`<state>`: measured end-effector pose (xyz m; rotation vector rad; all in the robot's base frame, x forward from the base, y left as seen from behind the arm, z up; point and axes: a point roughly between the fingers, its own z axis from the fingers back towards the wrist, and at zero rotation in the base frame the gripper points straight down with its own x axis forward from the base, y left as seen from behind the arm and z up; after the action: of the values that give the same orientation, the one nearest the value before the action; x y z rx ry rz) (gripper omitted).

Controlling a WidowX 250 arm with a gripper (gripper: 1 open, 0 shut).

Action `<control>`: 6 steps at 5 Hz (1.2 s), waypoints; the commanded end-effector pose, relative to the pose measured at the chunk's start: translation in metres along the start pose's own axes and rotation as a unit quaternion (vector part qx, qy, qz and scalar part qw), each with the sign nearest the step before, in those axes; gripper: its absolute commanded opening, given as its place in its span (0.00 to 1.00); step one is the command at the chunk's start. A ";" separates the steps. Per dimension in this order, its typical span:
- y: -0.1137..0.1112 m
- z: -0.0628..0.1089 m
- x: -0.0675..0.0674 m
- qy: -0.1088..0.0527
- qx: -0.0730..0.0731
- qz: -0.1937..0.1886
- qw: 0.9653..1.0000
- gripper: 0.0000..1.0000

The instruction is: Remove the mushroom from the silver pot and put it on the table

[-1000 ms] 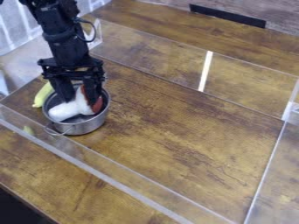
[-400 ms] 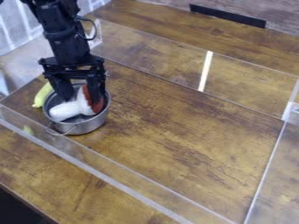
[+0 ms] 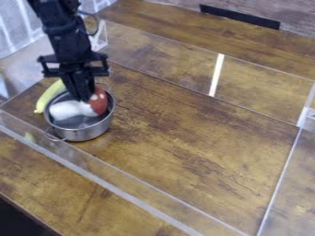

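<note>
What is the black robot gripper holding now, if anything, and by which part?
The black gripper appears to hold the toy mushroom with white stem and reddish-brown cap, around its middle, where stem meets cap.

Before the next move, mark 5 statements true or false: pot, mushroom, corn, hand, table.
1. The mushroom is lying on the table. False: it is at the pot, not out on the table.
2. The hand is over the pot. True.
3. The corn is inside the pot. False: it lies outside, beside the pot.
4. The pot stands upright on the table. True.
5. The mushroom's cap is bright blue. False: it is reddish.
</note>
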<state>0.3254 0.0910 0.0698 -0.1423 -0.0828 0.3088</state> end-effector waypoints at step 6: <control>-0.214 0.028 0.022 -0.038 -0.021 -0.156 0.987 0.00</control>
<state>0.4022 -0.0964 0.1043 -0.1456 -0.1082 0.0077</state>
